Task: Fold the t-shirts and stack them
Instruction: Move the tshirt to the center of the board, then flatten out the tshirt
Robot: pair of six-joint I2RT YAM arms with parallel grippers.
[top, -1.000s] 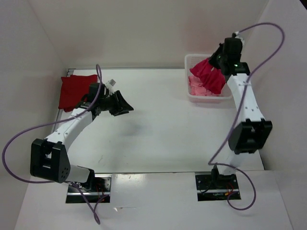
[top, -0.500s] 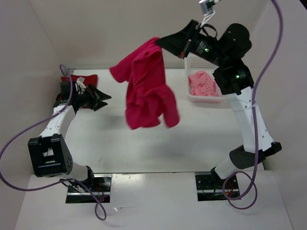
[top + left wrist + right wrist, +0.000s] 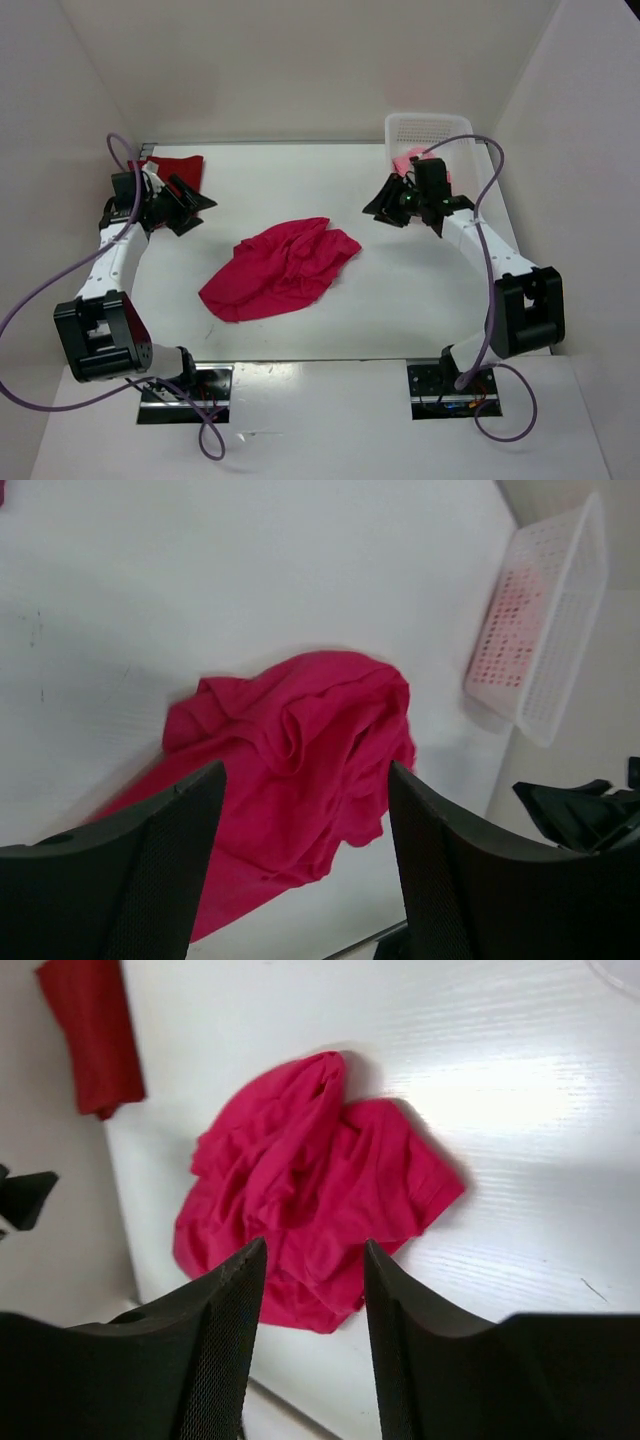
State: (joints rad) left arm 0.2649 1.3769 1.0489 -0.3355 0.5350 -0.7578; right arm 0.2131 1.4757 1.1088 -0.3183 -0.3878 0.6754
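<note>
- Mid-surface, between the two arms, the magenta-pink t-shirt (image 3: 280, 268) lies in a crumpled heap, touching neither set of jaws.
- At the far left the left jaws stand wide apart and empty, just beside the dark red t-shirt (image 3: 172, 166). In the left wrist view the magenta heap shows through their gap, well apart from them.
- Toward the far right the right jaws are likewise spread with nothing in them, near the white lattice basket (image 3: 430, 128). The heap lies off to their left, clear of the fingertips.
- The dark red t-shirt lies flat as a neat oblong in the far left corner.
- The pale pink t-shirt (image 3: 404, 163) is bunched inside the basket, partly hidden behind the right arm.
- The surface (image 3: 400, 300) is white with a few faint marks, and plain pale walls (image 3: 300, 70) close it in at the back and both sides.
</note>
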